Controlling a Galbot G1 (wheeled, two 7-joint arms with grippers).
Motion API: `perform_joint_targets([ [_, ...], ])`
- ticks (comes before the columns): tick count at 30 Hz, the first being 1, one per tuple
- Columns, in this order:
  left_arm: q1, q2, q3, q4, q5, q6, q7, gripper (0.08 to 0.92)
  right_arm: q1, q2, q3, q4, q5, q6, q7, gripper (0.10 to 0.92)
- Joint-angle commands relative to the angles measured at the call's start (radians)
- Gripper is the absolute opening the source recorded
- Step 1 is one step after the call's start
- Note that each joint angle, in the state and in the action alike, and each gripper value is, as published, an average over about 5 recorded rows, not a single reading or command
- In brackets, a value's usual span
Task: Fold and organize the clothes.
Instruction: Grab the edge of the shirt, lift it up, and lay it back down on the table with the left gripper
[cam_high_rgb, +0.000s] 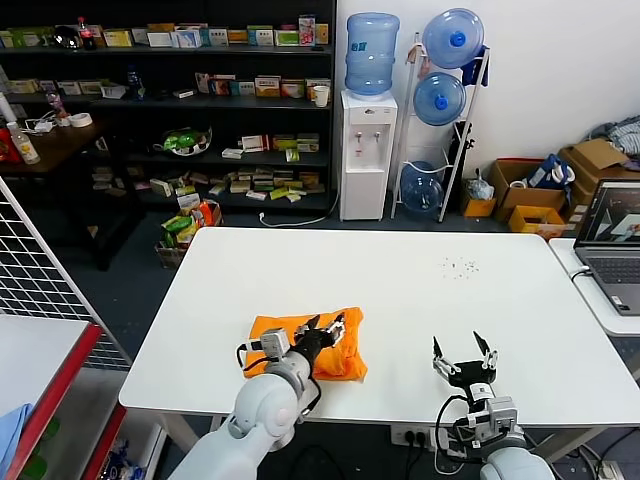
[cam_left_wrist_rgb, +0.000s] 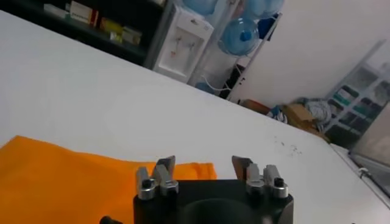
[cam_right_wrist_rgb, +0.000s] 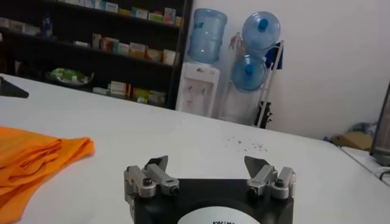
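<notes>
The orange T-shirt (cam_high_rgb: 345, 352) lies folded into a compact bundle near the front left of the white table (cam_high_rgb: 420, 290). My left gripper (cam_high_rgb: 325, 327) hovers over the middle of the bundle, open and holding nothing. In the left wrist view the shirt (cam_left_wrist_rgb: 55, 182) lies under and beyond the open fingers (cam_left_wrist_rgb: 164, 165). My right gripper (cam_high_rgb: 464, 352) is open and empty over bare table at the front right, well apart from the shirt. In the right wrist view the shirt's stacked folded edges (cam_right_wrist_rgb: 36, 155) show off to one side.
A laptop (cam_high_rgb: 612, 240) sits on a side table at the right. A scatter of small dark specks (cam_high_rgb: 460, 266) lies on the far right of the table. Shelves, a water dispenser (cam_high_rgb: 366, 150) and bottle rack stand behind. A wire rack (cam_high_rgb: 40, 290) stands at the left.
</notes>
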Motion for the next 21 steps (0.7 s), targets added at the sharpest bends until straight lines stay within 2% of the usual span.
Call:
perform_joint_targets([
  [1,0.111,0.301,-0.086,-0.058,0.216,-0.073,0.196,0.749,0.01,-0.01,-0.006,-0.008,0.022,0.0,-0.031,0.823],
  [4,0.145,0.353,-0.142,-0.061,0.22,-0.071,0.236,0.806,0.01,-0.017,-0.005,-0.011,0.029,-0.001,-0.034,0.823],
  [8,0.156,0.37,-0.208,-0.04,0.11,0.007,0.259,0.822,0.007,-0.023,-0.005,-0.011,0.029,-0.002,-0.035,0.823],
  [15,0.138,0.345,-0.234,0.009,-0.011,0.104,0.334,0.823,-0.005,-0.028,0.007,-0.006,0.031,0.0,-0.035,0.823],
  [21,0.1,0.314,-0.22,0.089,0.013,0.129,0.353,0.823,-0.023,-0.033,0.025,0.004,0.036,0.003,-0.037,0.823],
])
